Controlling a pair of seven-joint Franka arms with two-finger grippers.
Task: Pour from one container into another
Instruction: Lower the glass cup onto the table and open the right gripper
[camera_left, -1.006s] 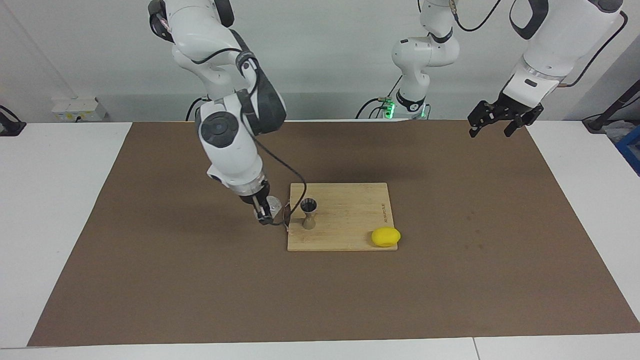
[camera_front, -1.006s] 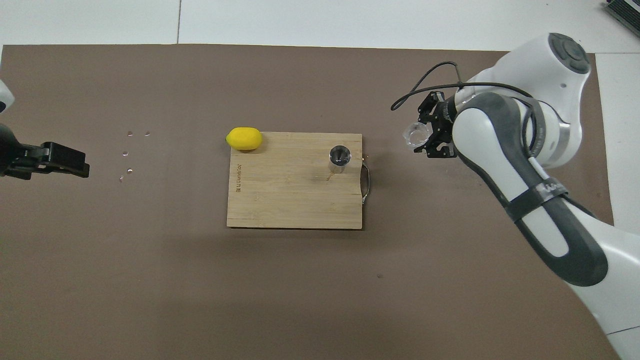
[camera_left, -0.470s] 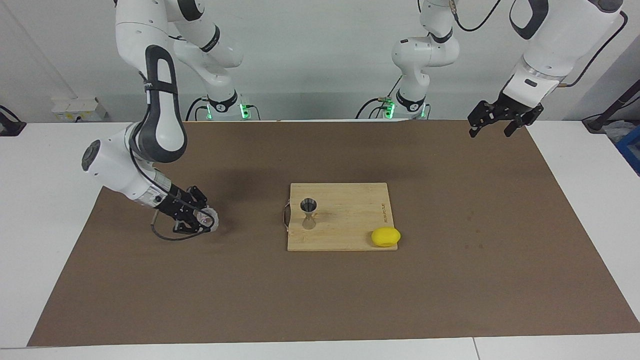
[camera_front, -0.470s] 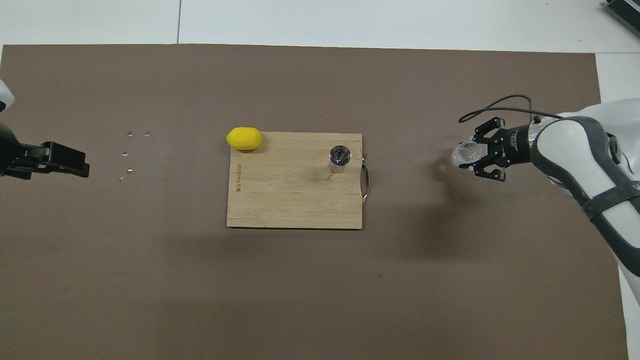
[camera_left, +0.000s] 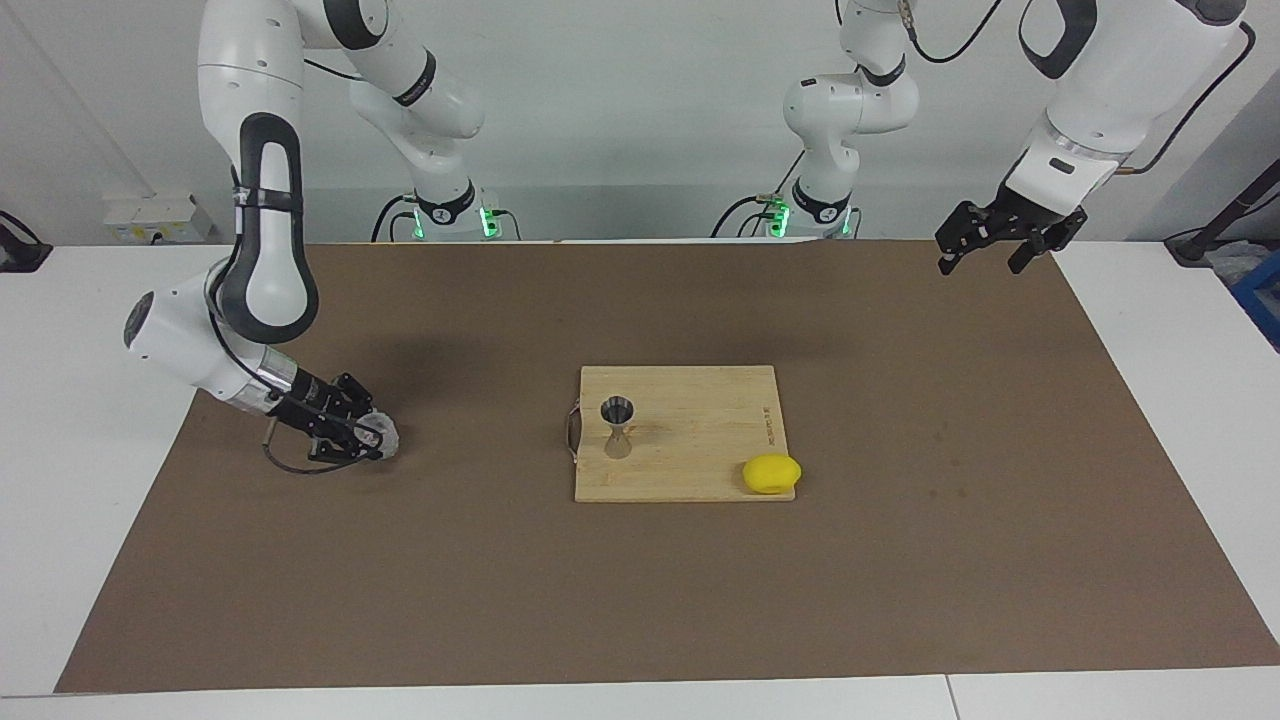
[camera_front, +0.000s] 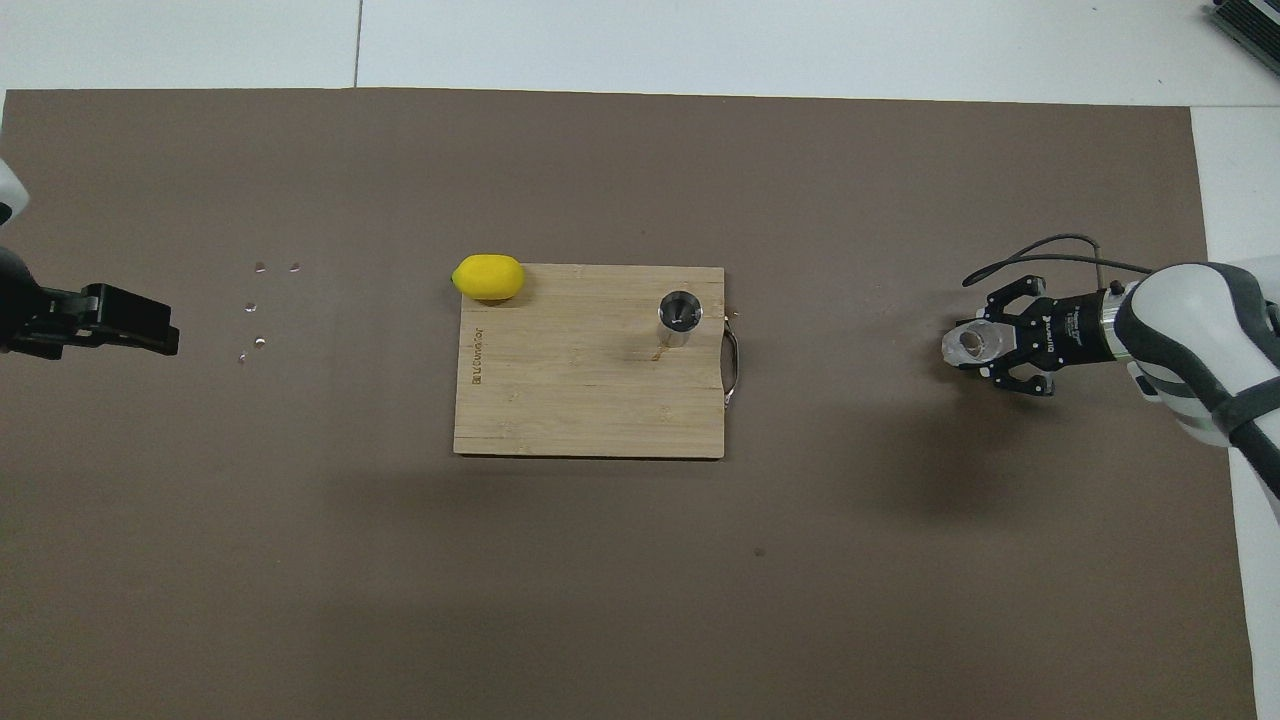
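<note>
Over the brown mat at its own end, the right gripper grips the small clear glass cup, well apart from the shiny steel hourglass jigger on the wooden board. The left gripper waits, fingers spread.

The right tool is gripping the clear glass cup over the brown mat on the desk, well apart from the cutting board, where the steel jigger is standing near the handle; a lemon is touching its corner. The left tool is waiting.
</note>
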